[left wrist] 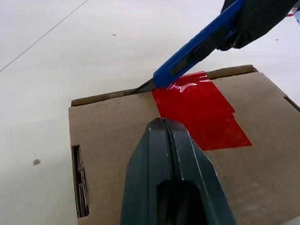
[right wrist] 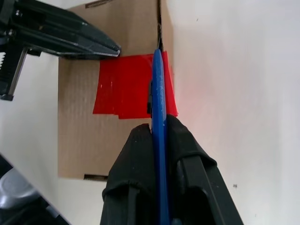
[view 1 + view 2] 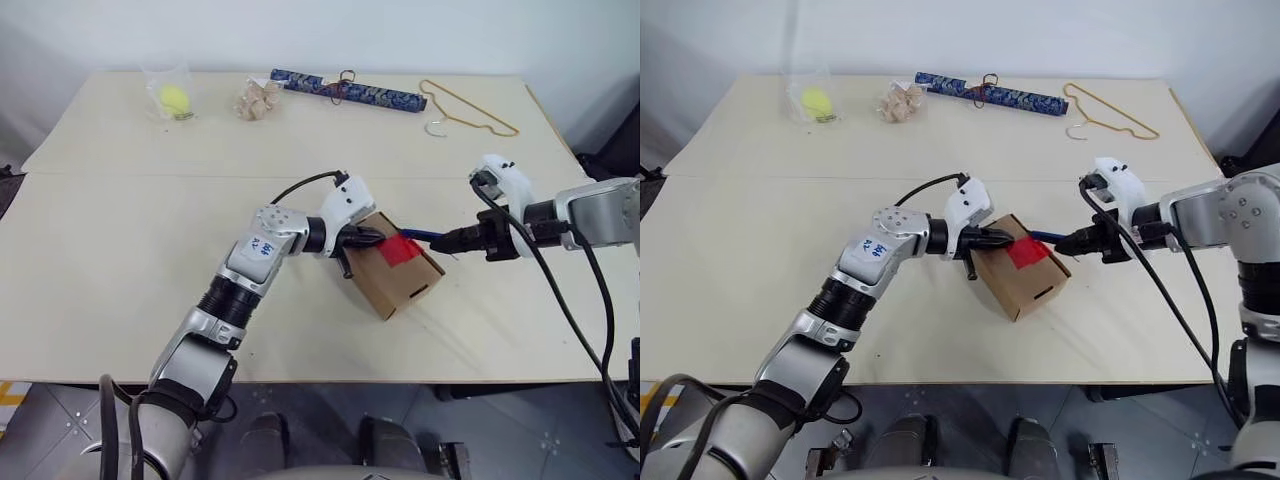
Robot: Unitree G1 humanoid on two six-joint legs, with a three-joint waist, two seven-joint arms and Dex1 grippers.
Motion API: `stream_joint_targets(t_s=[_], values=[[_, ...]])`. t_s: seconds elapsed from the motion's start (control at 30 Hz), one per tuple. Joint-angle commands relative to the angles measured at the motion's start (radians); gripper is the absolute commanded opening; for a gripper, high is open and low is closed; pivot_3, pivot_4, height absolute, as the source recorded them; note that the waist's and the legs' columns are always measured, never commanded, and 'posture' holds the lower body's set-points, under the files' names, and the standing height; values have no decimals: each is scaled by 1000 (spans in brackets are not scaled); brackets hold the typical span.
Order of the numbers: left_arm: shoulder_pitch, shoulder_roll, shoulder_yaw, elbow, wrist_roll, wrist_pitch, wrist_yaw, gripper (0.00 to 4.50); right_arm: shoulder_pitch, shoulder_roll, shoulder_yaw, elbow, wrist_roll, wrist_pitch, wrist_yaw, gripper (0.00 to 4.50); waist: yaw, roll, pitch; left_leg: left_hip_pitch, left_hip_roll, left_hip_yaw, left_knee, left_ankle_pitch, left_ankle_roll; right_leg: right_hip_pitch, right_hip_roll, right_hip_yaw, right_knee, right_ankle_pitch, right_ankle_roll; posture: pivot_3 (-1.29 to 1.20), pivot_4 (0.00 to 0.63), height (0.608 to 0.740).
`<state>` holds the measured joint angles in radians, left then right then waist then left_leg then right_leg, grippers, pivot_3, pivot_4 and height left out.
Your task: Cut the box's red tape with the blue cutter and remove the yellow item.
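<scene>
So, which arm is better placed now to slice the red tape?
The right: its end effector grips the blue cutter, blade at the red tape edge. The left end effector, shut, rests on the box.

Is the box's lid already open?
No, the box lid lies flat and shut, with the red tape across its edge and the blue cutter blade at that seam.

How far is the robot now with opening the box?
Done: right gripper holds the blue cutter. In hand: its blade sits at the red tape edge, while the shut left gripper presses the box. Left: finish cutting, open the lid, remove the yellow item.
</scene>
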<state>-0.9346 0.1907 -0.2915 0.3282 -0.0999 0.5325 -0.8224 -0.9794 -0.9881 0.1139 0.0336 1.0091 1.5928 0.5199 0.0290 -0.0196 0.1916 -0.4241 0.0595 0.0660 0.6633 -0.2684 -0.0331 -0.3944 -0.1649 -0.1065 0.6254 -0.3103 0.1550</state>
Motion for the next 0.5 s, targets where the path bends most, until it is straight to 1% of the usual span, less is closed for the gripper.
stream_joint_targets(t_s=[0.03, 0.2, 0.33, 0.4, 0.5], values=[[6, -6, -25, 33, 27, 7, 6, 0, -25, -75, 83, 1, 148, 22, -8, 86, 0, 0, 0, 0, 0, 0, 0, 0, 0, 0, 0, 0, 0, 0, 0, 0, 150, 740], [5, -10, -39, 46, 40, 5, 7, 0, -75, -126, 163, 55, 291, 22, -79, 86, -3, 0, 0, 0, 0, 0, 0, 0, 0, 0, 0, 0, 0, 0, 0, 0, 150, 740], [12, -15, -64, 41, 50, 13, -8, 0, -122, -122, 205, 139, 386, 22, -172, 86, -3, 0, 0, 0, 0, 0, 1, 0, 0, 0, 0, 0, 0, 0, 0, 0, 150, 740], [11, 0, -100, 40, 79, 2, -28, 0, -143, -114, 232, 173, 441, 22, -228, 86, -3, 0, 0, 1, 0, 0, 1, 0, 0, 1, 0, 0, 0, 0, 0, 0, 150, 740], [5, 13, -127, 44, 104, -1, -40, 0, -167, -139, 300, 178, 539, 22, -288, 86, -3, 0, -1, 1, 1, 0, 1, 0, 0, 1, 0, 0, 0, 0, -1, 0, 150, 740]])
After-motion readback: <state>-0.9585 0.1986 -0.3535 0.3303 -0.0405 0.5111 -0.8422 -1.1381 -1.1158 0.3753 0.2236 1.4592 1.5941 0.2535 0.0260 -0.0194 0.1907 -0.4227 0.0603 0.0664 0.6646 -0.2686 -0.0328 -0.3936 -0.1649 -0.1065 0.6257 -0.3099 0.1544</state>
